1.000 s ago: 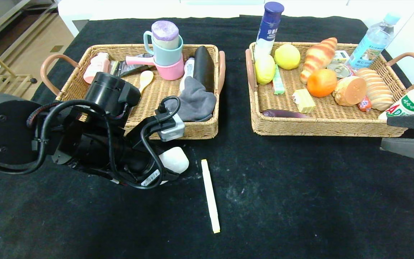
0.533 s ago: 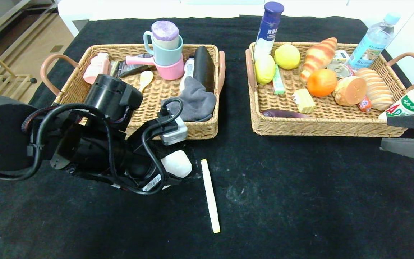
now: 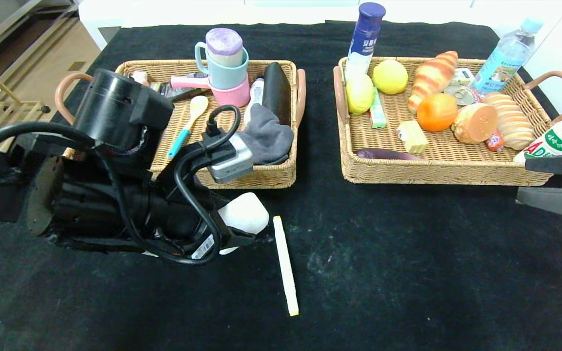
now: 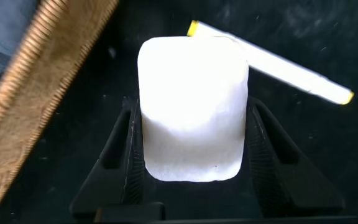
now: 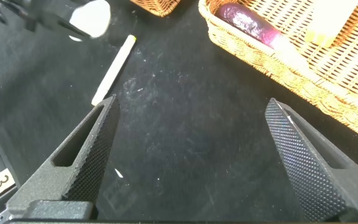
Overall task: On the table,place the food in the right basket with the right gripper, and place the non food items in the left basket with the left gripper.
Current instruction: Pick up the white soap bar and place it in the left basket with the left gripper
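**White block gripped, just short of the left basket**

Your left gripper (image 4: 194, 146) has its fingers (image 4: 132, 155) closed part-way on the white rounded soap-like block (image 4: 193, 109), one on each flat side, and the block fills the gap between them. In the head view that block (image 3: 243, 218) sits just in front of the near wall of the left woven wicker basket (image 3: 271, 176), outside it, over the black cloth-covered surface (image 3: 408, 273). Whether it rests on the cloth or hangs clear, you cannot tell.

Just beside the block lies the long cream-coloured marker pen (image 3: 285, 265), flat on the surface and apart from both baskets.

Your right gripper (image 5: 191, 155) is parked low at the right edge, fingers (image 5: 86, 155) spread wide and holding nothing, near the front wall of the right woven wicker basket (image 3: 437, 173), which is crowded with bread, fruit and bottles.
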You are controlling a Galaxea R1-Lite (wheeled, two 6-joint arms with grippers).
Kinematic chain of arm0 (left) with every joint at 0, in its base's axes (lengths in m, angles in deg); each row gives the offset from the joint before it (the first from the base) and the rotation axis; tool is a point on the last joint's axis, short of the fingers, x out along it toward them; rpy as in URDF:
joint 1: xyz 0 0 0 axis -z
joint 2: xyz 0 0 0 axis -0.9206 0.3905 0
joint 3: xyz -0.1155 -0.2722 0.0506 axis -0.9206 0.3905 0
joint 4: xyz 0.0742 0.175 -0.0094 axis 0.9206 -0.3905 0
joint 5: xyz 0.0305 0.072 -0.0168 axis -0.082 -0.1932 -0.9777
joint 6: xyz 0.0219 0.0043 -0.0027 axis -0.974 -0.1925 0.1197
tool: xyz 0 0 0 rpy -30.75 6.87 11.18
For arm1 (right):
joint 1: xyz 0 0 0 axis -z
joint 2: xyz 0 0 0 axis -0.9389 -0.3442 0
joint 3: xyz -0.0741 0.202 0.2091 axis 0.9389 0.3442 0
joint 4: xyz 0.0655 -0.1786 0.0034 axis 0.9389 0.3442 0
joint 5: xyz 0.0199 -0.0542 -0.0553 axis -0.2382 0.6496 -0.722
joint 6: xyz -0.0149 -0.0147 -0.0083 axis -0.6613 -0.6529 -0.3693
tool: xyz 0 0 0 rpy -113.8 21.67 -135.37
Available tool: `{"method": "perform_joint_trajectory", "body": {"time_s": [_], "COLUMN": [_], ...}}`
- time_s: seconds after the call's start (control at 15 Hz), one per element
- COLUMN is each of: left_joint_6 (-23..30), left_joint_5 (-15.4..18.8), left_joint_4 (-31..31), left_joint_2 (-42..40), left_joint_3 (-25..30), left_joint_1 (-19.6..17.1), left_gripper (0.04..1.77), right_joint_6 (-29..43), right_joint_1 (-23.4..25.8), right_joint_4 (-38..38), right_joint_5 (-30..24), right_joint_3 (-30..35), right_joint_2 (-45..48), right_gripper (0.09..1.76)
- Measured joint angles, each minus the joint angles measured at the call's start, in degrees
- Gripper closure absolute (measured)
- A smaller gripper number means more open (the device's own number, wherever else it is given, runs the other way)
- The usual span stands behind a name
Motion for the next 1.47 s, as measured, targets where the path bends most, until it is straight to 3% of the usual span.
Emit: {"method": "perform_joint_trajectory", "body": {"time_s": [0.4, 0.8, 1.13, 1.47], "left_joint_6": [0.07, 3.15, 3.78, 8.95], "left_joint_5": [-3.83, -5.92, -5.21, -4.51], "left_joint_4": [-0.06, -0.06, -0.17, -0.12], "left_joint_2": [-3.44, -3.72, -2.83, 0.67], "left_joint_3": [-2.65, -8.47, -14.64, -22.17], "left_joint_1": [2.23, 1.51, -4.47, -12.46], "left_gripper": [0.82, 0.82, 0.82, 0.82], "right_joint_6": [0.0, 0.0, -0.02, 0.0], "right_joint_1": [0.0, -0.01, -0.01, 0.0], "right_joint_4": [0.01, 0.0, 0.01, 0.01], "right_joint_5": [0.0, 0.07, 0.09, 0.13], "right_joint_3": [0.1, 0.1, 0.05, 0.02], "right_joint_2": [0.0, 0.0, -0.04, -0.06], "right_gripper": [0.14, 0.14, 0.14, 0.14]}}
